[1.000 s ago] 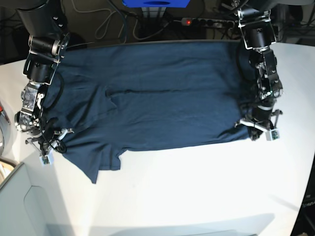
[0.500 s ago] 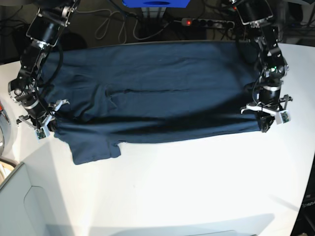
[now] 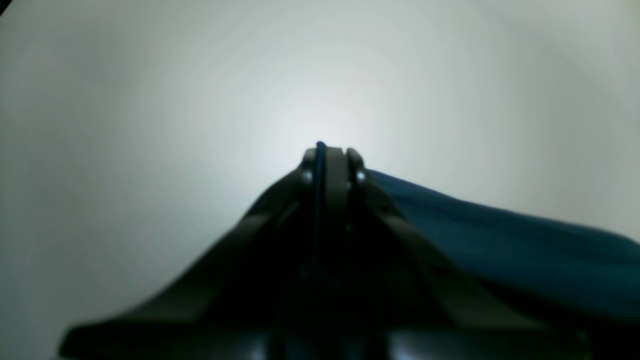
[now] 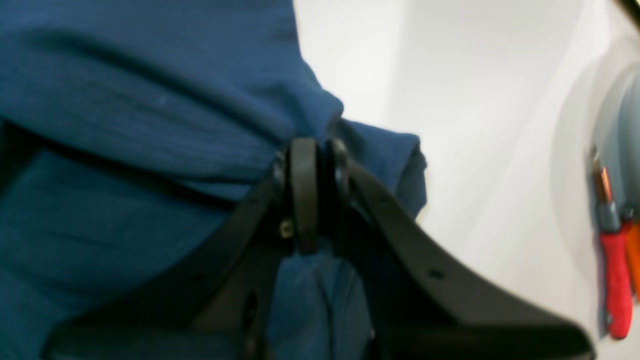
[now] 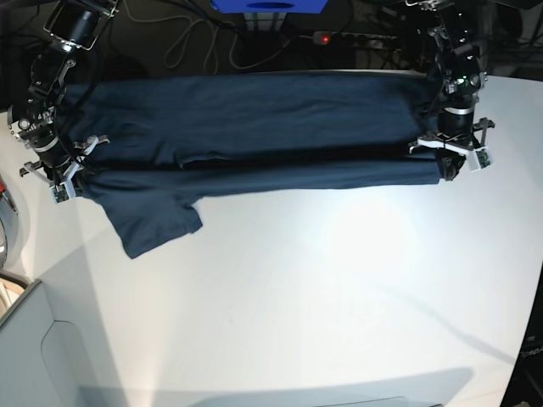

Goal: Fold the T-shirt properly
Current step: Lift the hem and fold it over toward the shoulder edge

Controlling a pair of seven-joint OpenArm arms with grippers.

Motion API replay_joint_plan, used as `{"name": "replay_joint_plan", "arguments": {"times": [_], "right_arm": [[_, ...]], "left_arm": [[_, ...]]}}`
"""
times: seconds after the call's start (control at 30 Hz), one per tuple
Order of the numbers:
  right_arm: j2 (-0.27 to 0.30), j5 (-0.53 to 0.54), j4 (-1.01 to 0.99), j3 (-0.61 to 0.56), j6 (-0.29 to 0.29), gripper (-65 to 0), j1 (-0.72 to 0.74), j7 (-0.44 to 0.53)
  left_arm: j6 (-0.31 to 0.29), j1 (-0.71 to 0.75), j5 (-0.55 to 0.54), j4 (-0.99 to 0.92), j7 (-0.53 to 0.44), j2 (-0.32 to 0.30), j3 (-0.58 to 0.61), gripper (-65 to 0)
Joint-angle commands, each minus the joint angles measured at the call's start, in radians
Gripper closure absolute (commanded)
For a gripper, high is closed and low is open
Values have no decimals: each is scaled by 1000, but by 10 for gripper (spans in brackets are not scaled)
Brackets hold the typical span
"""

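The dark navy T-shirt (image 5: 254, 127) lies across the far part of the white table (image 5: 322, 288), its near edge lifted and carried toward the back. One sleeve (image 5: 153, 222) hangs down at the near left. My left gripper (image 5: 450, 165) is shut on the shirt's edge at the right; in the left wrist view (image 3: 327, 152) a thin strip of cloth shows between the closed jaws, with the shirt (image 3: 500, 235) trailing right. My right gripper (image 5: 61, 182) is shut on the shirt at the left; the right wrist view (image 4: 310, 165) shows bunched blue cloth (image 4: 150, 100) pinched there.
A power strip with a red light (image 5: 339, 38) and cables lie behind the table's far edge. A grey bin (image 5: 42, 356) stands at the near left. Red-handled tools (image 4: 615, 280) show at the right of the right wrist view.
Both grippers have moved toward the back of the table with the shirt's near edge, folding it over. The sleeve at the left has swung out and moved back with the shirt.
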Motion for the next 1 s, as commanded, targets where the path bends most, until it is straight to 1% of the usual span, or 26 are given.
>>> {"name": "replay_joint_plan", "arguments": {"times": [0.0,0.13,0.33,0.4,0.53,0.6,0.67,0.7,0.8,0.87,0.93,0.97], "right_arm": [[15,8,17,8,14,-2,-1,21],[13,8,17,0,14,-2,-36,21],[15,7,11,-1,14,-11,-50,13],[18,7,11,-1,14,-56,-50,11],[21,5,20,3,14,-231,-50,11],[24,5,38,6,14,-331,-50,11],[27,5,72,6,14,-398,-52,11],[25,5,89,6,14,-422,-53,11],[21,5,155,8,14,-440,-61,10],[19,5,195,6,14,-440,-58,-25],[19,5,233,2,14,-440,-49,-62],[19,5,253,0,14,-440,-33,-82]], "left_arm": [[0,-2,-6,19,-31,-9,-11,0],[0,6,-6,20,-28,-7,-13,0],[0,12,-6,20,-28,-7,-13,0],[0,17,-6,20,-27,-7,-13,0],[-1,20,-6,20,-24,-7,-13,0],[-1,18,-6,20,13,-7,-13,0],[-1,12,-6,20,64,-9,-13,0],[-1,12,-6,22,78,-7,-16,-22],[-1,15,-6,23,78,-6,-15,-91],[0,15,-6,22,78,-6,-15,-126],[0,15,-6,22,78,-6,-15,-144],[0,17,-6,22,78,-6,-15,-143]]}}
